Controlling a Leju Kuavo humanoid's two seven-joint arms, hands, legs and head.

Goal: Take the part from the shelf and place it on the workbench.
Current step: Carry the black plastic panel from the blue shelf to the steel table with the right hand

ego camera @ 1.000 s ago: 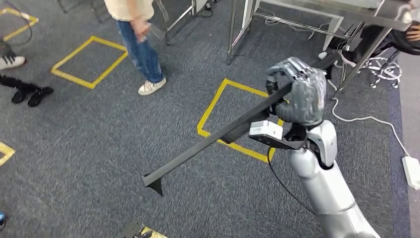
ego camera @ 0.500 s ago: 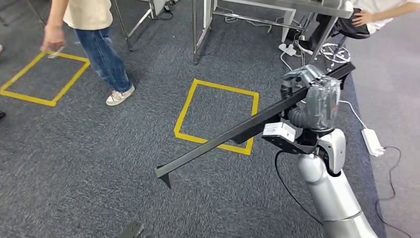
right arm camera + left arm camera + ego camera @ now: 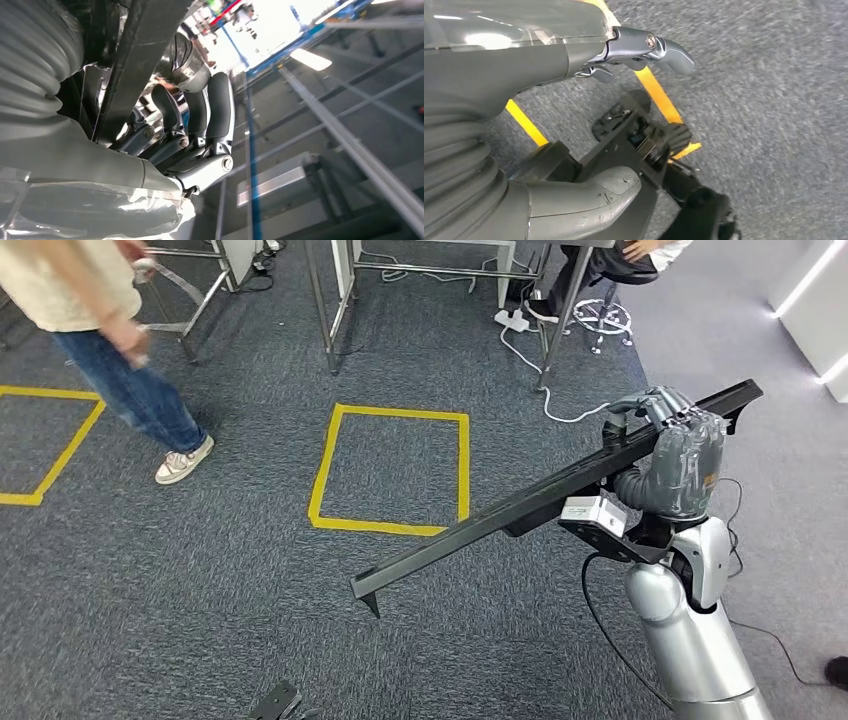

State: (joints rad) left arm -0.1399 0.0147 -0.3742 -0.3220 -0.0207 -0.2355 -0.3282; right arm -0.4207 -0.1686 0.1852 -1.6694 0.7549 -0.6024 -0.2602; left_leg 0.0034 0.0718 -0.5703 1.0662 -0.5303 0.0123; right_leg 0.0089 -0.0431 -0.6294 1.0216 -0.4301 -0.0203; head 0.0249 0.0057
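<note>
The part [image 3: 500, 515] is a long black bar with a small downward tab at its near end. My right hand [image 3: 675, 455] grips it near its far end and holds it slanting above the carpet. In the right wrist view the dark fingers [image 3: 190, 130] curl around the bar [image 3: 140, 55]. My left hand [image 3: 549, 60] hangs over the carpet with thumb and fingers apart and nothing in it.
A yellow taped square [image 3: 392, 468] marks the grey carpet ahead. Metal table legs [image 3: 330, 300] stand beyond it, with a white power strip [image 3: 515, 320] and cables on the floor. A person [image 3: 100, 340] stands at the far left. A white cabinet [image 3: 820, 300] stands at the far right.
The whole picture has shifted as the camera turned; the taped square and table legs now lie further left. My right hand still grips the bar. The person has stayed in place.
</note>
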